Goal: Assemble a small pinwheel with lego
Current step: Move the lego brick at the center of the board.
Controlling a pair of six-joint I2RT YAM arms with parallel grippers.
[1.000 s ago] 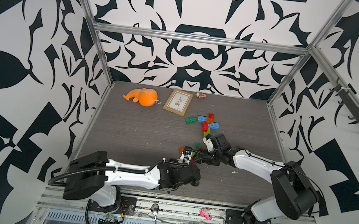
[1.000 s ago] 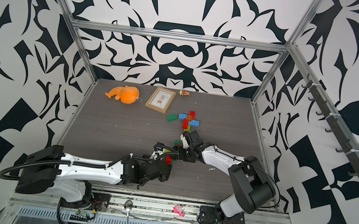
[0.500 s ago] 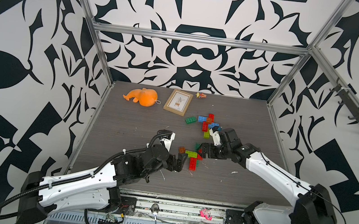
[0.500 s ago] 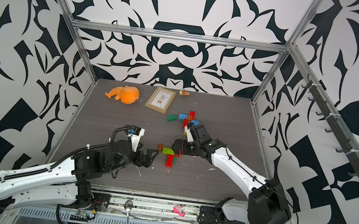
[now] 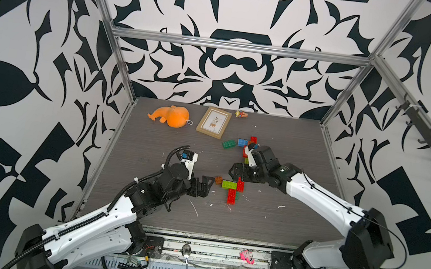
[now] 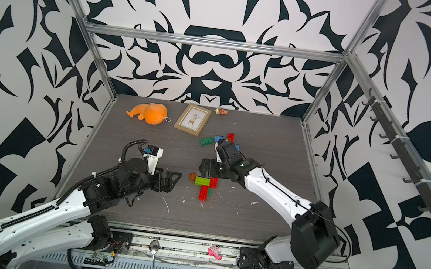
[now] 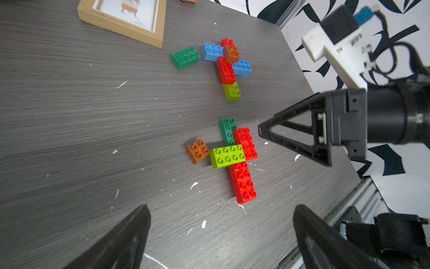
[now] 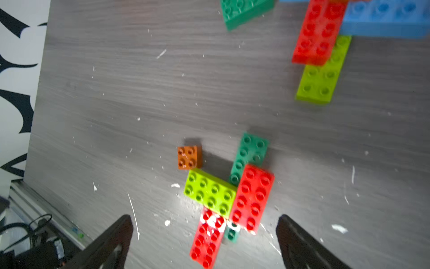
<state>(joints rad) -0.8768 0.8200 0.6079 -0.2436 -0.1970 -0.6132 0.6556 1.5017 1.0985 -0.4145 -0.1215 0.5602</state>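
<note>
My left pincer (image 7: 222, 207) and right pincer (image 8: 204, 217) both gape empty; the loose orange-brown square brick (image 7: 197, 151) sits just beside the short end of the lime brick (image 7: 227, 155), nearer my left.

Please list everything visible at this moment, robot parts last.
near bricks: four joined; lime, two red, dark green; table centre
loose square: one; orange-brown; right beside the near bricks' lime one
far bricks: joined cluster, count unclear; blue, red, lime, orange-brown square on top; farther back
green brick: one; dark green; loose beside the far bricks
plush: one; orange; back left
frame: one; wooden; lying flat, back centre
figure: one; small, multicoloured; by the back wall
pink bit: one; pink; front rail
specks: many; white; scattered on the table
table: one; dark grey woodgrain
left tool: one; black; open, empty, facing the near bricks
right tool: one; black; open, empty, by the near bricks
</note>
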